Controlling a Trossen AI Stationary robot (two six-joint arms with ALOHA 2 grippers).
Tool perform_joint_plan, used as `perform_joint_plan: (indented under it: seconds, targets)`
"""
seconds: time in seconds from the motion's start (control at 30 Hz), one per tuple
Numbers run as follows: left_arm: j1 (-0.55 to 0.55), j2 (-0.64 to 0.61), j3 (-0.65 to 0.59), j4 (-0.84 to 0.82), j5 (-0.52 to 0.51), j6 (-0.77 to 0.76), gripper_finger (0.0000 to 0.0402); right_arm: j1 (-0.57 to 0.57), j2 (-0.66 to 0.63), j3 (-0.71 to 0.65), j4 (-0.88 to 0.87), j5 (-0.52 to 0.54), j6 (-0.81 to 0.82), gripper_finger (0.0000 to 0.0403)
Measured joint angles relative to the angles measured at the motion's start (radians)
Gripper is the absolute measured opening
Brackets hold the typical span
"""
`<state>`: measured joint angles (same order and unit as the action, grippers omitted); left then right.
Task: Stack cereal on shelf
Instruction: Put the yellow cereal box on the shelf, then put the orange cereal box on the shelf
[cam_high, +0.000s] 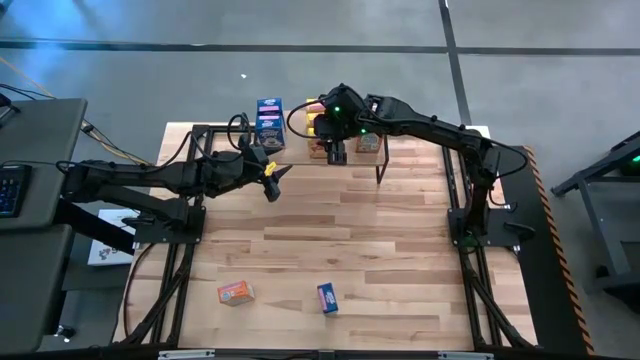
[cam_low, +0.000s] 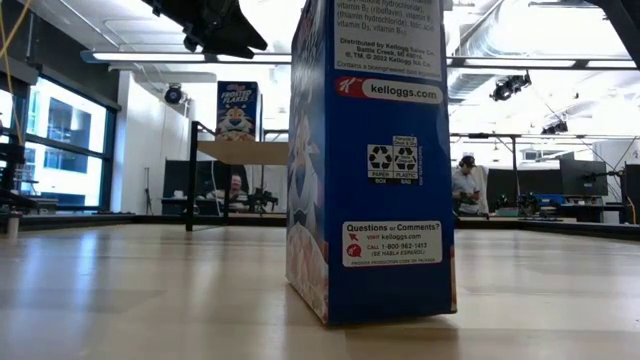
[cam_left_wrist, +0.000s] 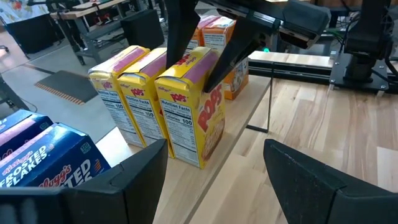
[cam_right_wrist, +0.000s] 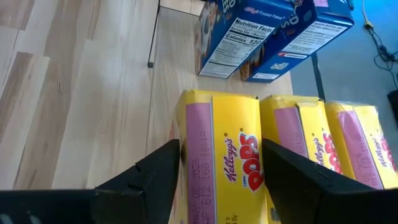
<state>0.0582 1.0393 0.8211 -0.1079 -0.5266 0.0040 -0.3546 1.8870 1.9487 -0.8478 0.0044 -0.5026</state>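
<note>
The shelf (cam_left_wrist: 233, 130) stands along the table's far edge. On it stand three yellow cereal boxes in a row, orange boxes (cam_left_wrist: 221, 31) to the right of them, and blue boxes (cam_left_wrist: 43, 155) (cam_high: 270, 122) toward the left. My right gripper (cam_right_wrist: 221, 158) (cam_high: 335, 152) is shut on the end yellow box (cam_left_wrist: 193, 106). My left gripper (cam_high: 277, 180) (cam_left_wrist: 214, 158) hovers open and empty just in front of the shelf. My right gripper pinches the end yellow box near its top (cam_right_wrist: 221, 140) between its two fingers. One finger (cam_left_wrist: 227, 59) lies on the printed front; the other goes down on the opposite side, next to the neighbouring box. The fingers slant down from above and from the table's right. The box stands upright, its base on the shelf.
An orange box (cam_high: 236, 292) and a blue box (cam_high: 327, 297) (cam_low: 370, 160) stand near the table's near edge, with bare tabletop between them and the shelf. Black frame legs (cam_high: 180, 270) run along both table sides. A person (cam_low: 465, 185) is in the room beyond.
</note>
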Motion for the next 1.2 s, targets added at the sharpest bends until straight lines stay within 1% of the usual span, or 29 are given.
perform_joint_plan:
  seconds: [0.2, 0.33, 0.6, 0.8, 1.0, 1.2]
  targets:
    - [0.0, 0.0, 0.0, 0.0, 0.0, 0.0, 0.0255, 0.0, 0.0, 0.001, -0.006, 0.0, 0.0, 0.0211]
    - [0.0, 0.0, 0.0, 0.0, 0.0, 0.0, 0.0255, 0.0, 0.0, 0.038, -0.035, 0.0, -0.003, 0.0211]
    - [0.0, 0.0, 0.0, 0.0, 0.0, 0.0, 0.0255, 0.001, -0.001, 0.132, -0.144, -0.001, 0.009, 0.0211]
    - [0.0, 0.0, 0.0, 0.0, 0.0, 0.0, 0.0255, 0.028, -0.002, 0.152, -0.224, 0.007, 0.053, 0.0211]
    - [0.0, 0.0, 0.0, 0.0, 0.0, 0.0, 0.0255, 0.06, -0.028, 0.152, -0.353, 0.003, 0.067, 0.0211]
    - [0.0, 0.0, 0.0, 0.0, 0.0, 0.0, 0.0255, 0.082, -0.08, 0.152, -0.389, -0.005, 0.121, 0.0211]
